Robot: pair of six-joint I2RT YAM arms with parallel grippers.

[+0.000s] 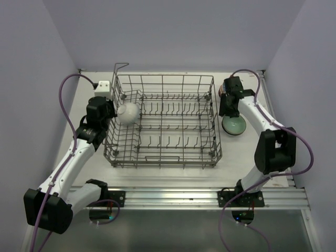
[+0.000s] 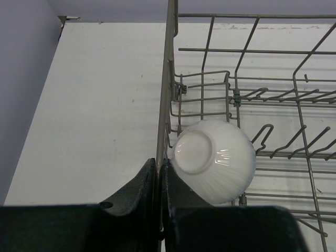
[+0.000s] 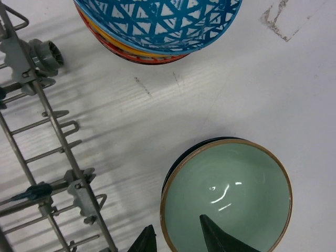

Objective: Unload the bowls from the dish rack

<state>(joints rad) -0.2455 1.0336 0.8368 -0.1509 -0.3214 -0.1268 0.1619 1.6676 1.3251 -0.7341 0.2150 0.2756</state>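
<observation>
The grey wire dish rack (image 1: 163,152) stands mid-table. One white ribbed bowl (image 1: 128,112) lies tilted inside it against the left wall, foot towards the left wrist camera (image 2: 212,160). My left gripper (image 1: 109,112) is at that wall, its jaws closed on the rack's upright rim wire (image 2: 167,79), and the right finger (image 2: 176,194) is clear of the bowl. My right gripper (image 1: 229,109) is open and hovers over the left rim of a pale green bowl (image 3: 231,194), which is stacked on a dark bowl on the table. One fingertip (image 3: 148,240) is outside the rim and one is over the inside.
A stack of patterned bowls, blue-and-white on top (image 3: 157,21) over red and orange ones, stands on the table beyond the green bowl, right of the rack. The rack's right wall (image 3: 47,121) is close to my right gripper. Walls enclose the table.
</observation>
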